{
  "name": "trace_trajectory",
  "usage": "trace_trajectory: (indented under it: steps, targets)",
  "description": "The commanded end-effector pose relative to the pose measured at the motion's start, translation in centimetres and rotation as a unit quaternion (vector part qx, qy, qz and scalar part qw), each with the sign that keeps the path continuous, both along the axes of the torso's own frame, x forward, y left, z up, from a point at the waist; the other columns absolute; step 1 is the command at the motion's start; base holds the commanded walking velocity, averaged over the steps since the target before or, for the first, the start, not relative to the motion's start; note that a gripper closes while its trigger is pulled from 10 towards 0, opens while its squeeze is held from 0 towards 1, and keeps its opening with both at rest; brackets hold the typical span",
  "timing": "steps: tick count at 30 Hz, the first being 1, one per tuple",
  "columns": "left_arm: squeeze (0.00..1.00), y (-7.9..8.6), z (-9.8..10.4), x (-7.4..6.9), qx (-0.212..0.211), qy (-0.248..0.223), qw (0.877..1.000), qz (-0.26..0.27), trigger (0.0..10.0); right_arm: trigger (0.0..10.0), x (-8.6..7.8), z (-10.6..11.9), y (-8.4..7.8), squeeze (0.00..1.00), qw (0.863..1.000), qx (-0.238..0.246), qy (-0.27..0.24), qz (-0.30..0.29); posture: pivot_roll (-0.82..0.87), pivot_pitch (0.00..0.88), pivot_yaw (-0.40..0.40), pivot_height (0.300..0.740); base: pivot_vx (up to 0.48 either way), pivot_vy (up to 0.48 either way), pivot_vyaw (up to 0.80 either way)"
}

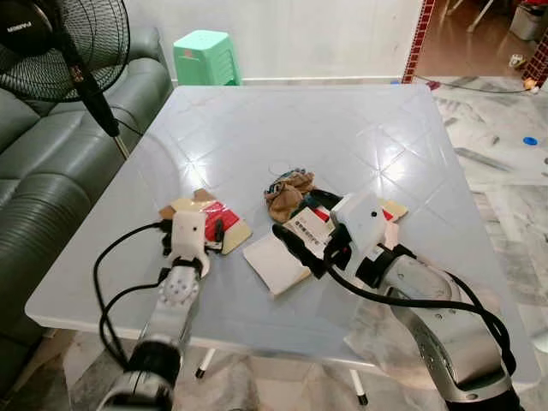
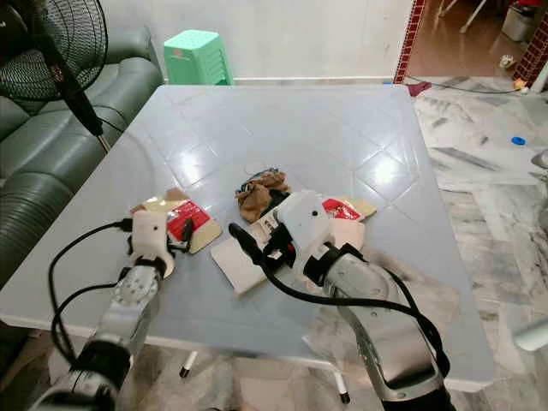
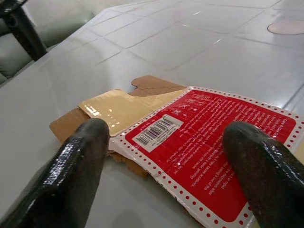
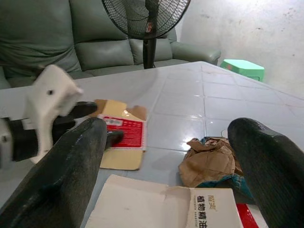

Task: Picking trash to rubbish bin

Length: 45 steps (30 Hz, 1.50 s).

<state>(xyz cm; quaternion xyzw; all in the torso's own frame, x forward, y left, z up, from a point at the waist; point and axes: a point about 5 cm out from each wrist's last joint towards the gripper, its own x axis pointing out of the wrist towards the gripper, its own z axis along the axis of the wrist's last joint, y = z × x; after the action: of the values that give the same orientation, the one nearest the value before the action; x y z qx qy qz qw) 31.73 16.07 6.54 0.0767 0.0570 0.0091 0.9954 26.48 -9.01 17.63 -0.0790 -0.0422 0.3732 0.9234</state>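
A flattened red and tan carton lies on the white table at the near left. My left gripper rests low at it, open, its fingers astride the red printed face. A crumpled brown paper wad sits mid-table. Just in front lies a white flattened carton. My right gripper hovers open over that white carton, with the wad a little beyond its fingers. Another red and white carton peeks out behind the right wrist.
A standing fan and a green sofa border the table's left side. A green plastic stool stands beyond the far edge. Marble floor lies to the right. The table's near edge runs just under both forearms.
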Motion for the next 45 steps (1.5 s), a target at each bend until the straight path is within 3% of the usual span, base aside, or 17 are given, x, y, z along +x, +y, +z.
trace_trajectory:
  steps: [1,4,10,15,23,24,25,26,27,34,39,41,43,45]
  targets:
    - [1.00,0.4,-1.0,-1.1,0.018,0.029,0.999,0.000,10.0,10.0,0.1,0.0,0.1,0.00,1.000,-0.001,-0.001,0.006,-0.05,0.053,0.058,0.740,0.000,0.000,0.00]
    - [1.00,0.9,-0.4,-2.5,0.024,0.018,1.000,0.000,10.0,10.0,0.2,-0.1,0.1,0.00,1.000,-0.002,-0.002,0.010,-0.04,0.048,0.052,0.740,0.000,0.000,0.00]
    - [1.00,0.8,1.1,-3.2,0.029,-0.009,1.000,0.003,10.0,10.0,0.4,-0.1,0.3,0.00,1.000,-0.003,-0.004,0.017,-0.04,0.037,0.049,0.740,0.000,0.000,0.00]
    - [1.00,1.1,5.0,-2.0,0.027,-0.090,0.995,0.039,10.0,10.0,0.7,0.0,0.4,0.00,1.000,-0.003,-0.008,0.019,-0.04,0.027,0.048,0.740,0.000,0.000,0.00]
    - [1.00,2.6,6.7,-0.6,0.000,-0.108,0.991,0.085,10.0,10.0,0.8,0.2,0.3,0.00,1.000,-0.002,-0.014,0.014,-0.05,0.024,0.052,0.740,0.000,0.000,0.00]
    - [0.94,3.1,6.6,-0.2,0.003,-0.098,0.991,0.095,10.0,10.0,0.8,0.2,0.4,0.00,1.000,-0.001,-0.015,0.014,-0.05,0.023,0.054,0.740,0.000,0.000,0.00]
    - [0.80,3.3,6.4,0.1,0.002,-0.089,0.991,0.100,10.0,10.0,0.8,0.2,0.4,0.00,1.000,-0.001,-0.015,0.014,-0.06,0.024,0.054,0.740,0.000,0.000,0.00]
    - [0.58,3.4,6.2,0.3,-0.001,-0.079,0.992,0.099,10.0,10.0,0.8,0.2,0.4,0.00,1.000,0.000,-0.016,0.014,-0.06,0.024,0.054,0.740,0.000,0.000,0.00]
    - [0.00,3.2,5.9,0.8,-0.005,-0.057,0.995,0.077,10.0,10.0,0.8,0.2,0.5,0.00,1.000,0.000,-0.016,0.015,-0.06,0.022,0.055,0.740,0.000,0.000,0.00]
    - [0.00,3.7,5.9,0.7,-0.004,-0.052,0.995,0.090,10.0,10.0,0.7,0.1,0.4,0.00,1.000,0.001,-0.016,0.012,-0.06,0.022,0.055,0.740,0.000,0.000,0.00]
    - [0.00,5.3,4.5,0.6,-0.008,-0.015,0.991,0.130,10.0,10.0,0.7,0.1,0.5,0.00,1.000,0.003,-0.016,0.013,-0.06,0.025,0.058,0.740,0.000,0.000,0.00]
    - [0.00,5.4,4.3,0.9,-0.001,0.000,0.993,0.120,10.0,10.0,0.7,0.1,0.6,0.00,1.000,0.003,-0.016,0.014,-0.06,0.025,0.058,0.740,0.000,0.000,0.00]
    - [0.00,4.7,4.5,1.7,-0.025,0.015,0.998,0.061,10.0,10.0,0.7,0.1,0.6,0.00,1.000,0.002,-0.016,0.015,-0.06,0.027,0.054,0.740,0.000,0.000,0.00]
    - [0.00,4.5,4.9,2.0,-0.024,0.015,0.999,0.041,10.0,10.0,0.7,0.2,0.6,0.00,1.000,0.002,-0.016,0.015,-0.06,0.027,0.054,0.740,0.000,0.000,0.00]
